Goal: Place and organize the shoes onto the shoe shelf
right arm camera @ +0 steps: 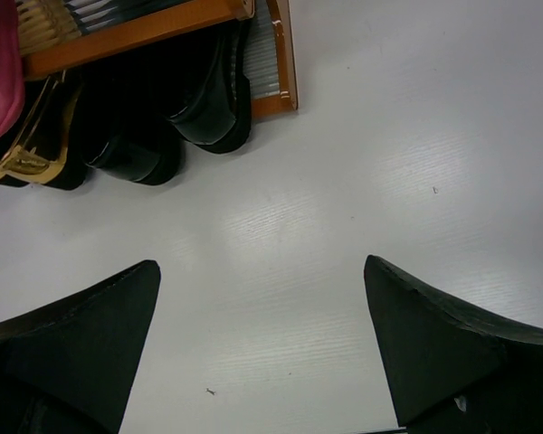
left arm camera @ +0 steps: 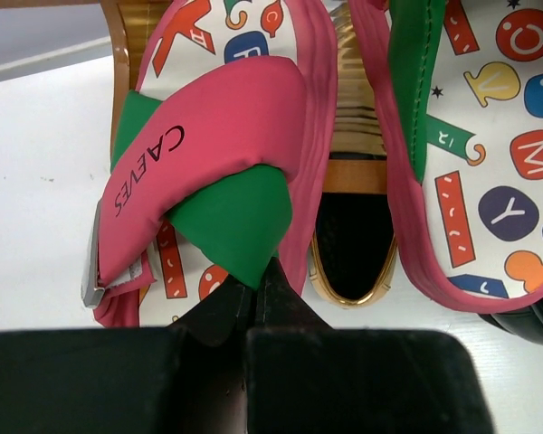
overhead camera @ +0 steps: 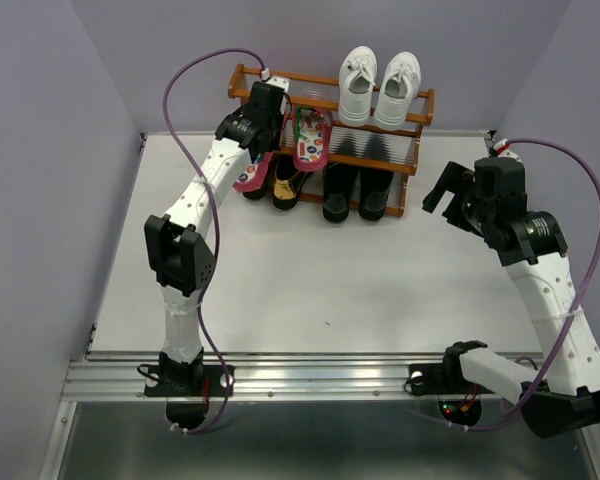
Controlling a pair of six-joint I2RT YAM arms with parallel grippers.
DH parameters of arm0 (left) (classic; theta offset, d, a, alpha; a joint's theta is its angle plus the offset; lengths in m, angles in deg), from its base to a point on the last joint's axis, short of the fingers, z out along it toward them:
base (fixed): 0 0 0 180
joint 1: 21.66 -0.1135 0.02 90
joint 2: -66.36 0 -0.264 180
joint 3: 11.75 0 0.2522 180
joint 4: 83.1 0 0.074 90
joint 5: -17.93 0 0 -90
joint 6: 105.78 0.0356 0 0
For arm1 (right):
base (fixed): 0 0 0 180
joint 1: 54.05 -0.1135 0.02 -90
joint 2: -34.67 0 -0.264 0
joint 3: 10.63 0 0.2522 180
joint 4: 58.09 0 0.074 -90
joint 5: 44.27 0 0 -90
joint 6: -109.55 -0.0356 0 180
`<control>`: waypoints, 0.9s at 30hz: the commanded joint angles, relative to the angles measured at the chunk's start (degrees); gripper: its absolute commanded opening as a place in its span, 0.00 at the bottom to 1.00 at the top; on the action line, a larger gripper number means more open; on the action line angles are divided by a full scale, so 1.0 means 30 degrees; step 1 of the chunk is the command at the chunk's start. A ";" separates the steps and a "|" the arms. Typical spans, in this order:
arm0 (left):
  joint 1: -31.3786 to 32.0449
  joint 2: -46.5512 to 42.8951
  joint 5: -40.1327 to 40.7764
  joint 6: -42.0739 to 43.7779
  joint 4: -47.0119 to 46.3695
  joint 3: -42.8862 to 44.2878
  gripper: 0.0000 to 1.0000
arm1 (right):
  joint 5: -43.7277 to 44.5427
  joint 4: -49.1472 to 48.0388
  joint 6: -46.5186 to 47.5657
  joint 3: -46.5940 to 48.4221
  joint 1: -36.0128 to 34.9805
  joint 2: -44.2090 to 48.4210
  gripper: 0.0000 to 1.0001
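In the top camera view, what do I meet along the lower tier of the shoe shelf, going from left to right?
First the pink flip-flop, held in the air → gold loafer → black boot → second black boot.

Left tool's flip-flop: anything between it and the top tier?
Yes, the left tool itself. The held flip-flop hangs at the shelf front, before the gold loafers. The white sneakers fill the top tier's right. Its left end is hidden under the left tool.
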 commanded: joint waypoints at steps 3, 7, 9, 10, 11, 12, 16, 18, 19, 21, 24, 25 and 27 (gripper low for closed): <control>-0.0157 0.0190 0.0271 0.0407 -0.2304 0.2165 0.00 | 0.0122 -0.0079 -0.0036 0.0814 0.0040 -0.0205 1.00; -0.0186 0.0808 0.0652 0.0115 -0.2624 0.3161 0.00 | 0.0268 -0.0020 -0.0124 0.0756 0.0040 -0.0176 1.00; -0.0157 0.0984 0.0653 0.0085 -0.2976 0.3251 0.00 | 0.0239 -0.0049 -0.0241 0.0697 0.0040 -0.0205 1.00; -0.0157 0.1071 0.0624 0.0056 -0.3210 0.3280 0.00 | 0.0210 -0.0078 -0.0300 0.0639 0.0040 -0.0234 1.00; -0.0186 0.1159 0.0594 0.0055 -0.3241 0.3542 0.00 | 0.0210 -0.0078 -0.0329 0.0551 0.0040 -0.0234 1.00; -0.0215 0.1421 0.0565 0.0055 -0.3271 0.3718 0.00 | 0.0181 -0.0107 -0.0359 0.0492 0.0040 -0.0263 1.00; -0.0332 0.1950 0.0448 0.0084 -0.3474 0.4364 0.00 | 0.0239 -0.0108 -0.0446 0.0462 0.0040 -0.0322 1.00; -0.0362 0.2038 0.0418 -0.0467 -0.3738 0.4336 0.00 | 0.0268 -0.0078 -0.0476 0.0433 0.0040 -0.0351 1.00; -0.0420 0.2068 0.0389 -0.0530 -0.3972 0.4364 0.00 | 0.0297 -0.0078 -0.0476 0.0404 0.0040 -0.0322 1.00; -0.0479 0.2155 0.0273 -0.0560 -0.4207 0.4394 0.00 | 0.0356 -0.0049 -0.0505 0.0345 0.0040 -0.0322 1.00; -0.0537 0.2418 0.0039 -0.0531 -0.4443 0.4686 0.00 | 0.0357 -0.0020 -0.0535 0.0345 0.0040 -0.0351 1.00; -0.0538 0.2478 0.0037 -0.0502 -0.4443 0.4774 0.00 | 0.0385 -0.0020 -0.0564 0.0345 0.0040 -0.0351 1.00; -0.0567 0.2653 0.0008 -0.0443 -0.4559 0.4833 0.00 | 0.0385 -0.0020 -0.0564 0.0316 0.0040 -0.0380 1.00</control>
